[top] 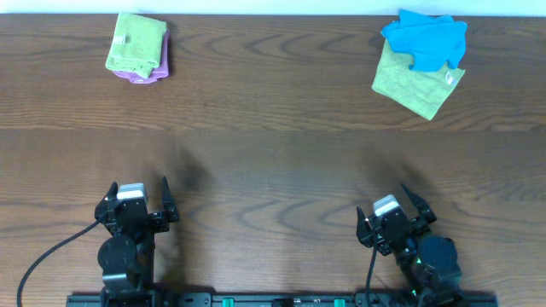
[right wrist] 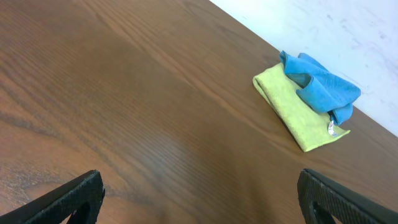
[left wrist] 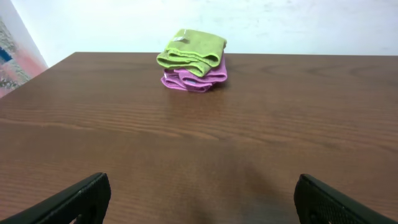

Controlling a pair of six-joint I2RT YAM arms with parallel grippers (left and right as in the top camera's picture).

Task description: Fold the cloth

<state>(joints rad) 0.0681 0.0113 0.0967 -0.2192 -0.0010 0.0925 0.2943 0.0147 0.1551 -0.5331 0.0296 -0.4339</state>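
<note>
Overhead, the crumpled sky-blue cloth (top: 426, 38) lies at the far right corner of the wooden table (top: 273, 145), bunched on top of a folded lime-green cloth (top: 414, 89) and well apart from both arms. At the near edge, the left gripper (top: 138, 189) and the right gripper (top: 388, 205) each sit with jaws spread wide, grasping nothing. At far left, a second lime-green cloth (top: 135, 38) rests folded on a purple cloth (top: 147, 75).
</note>
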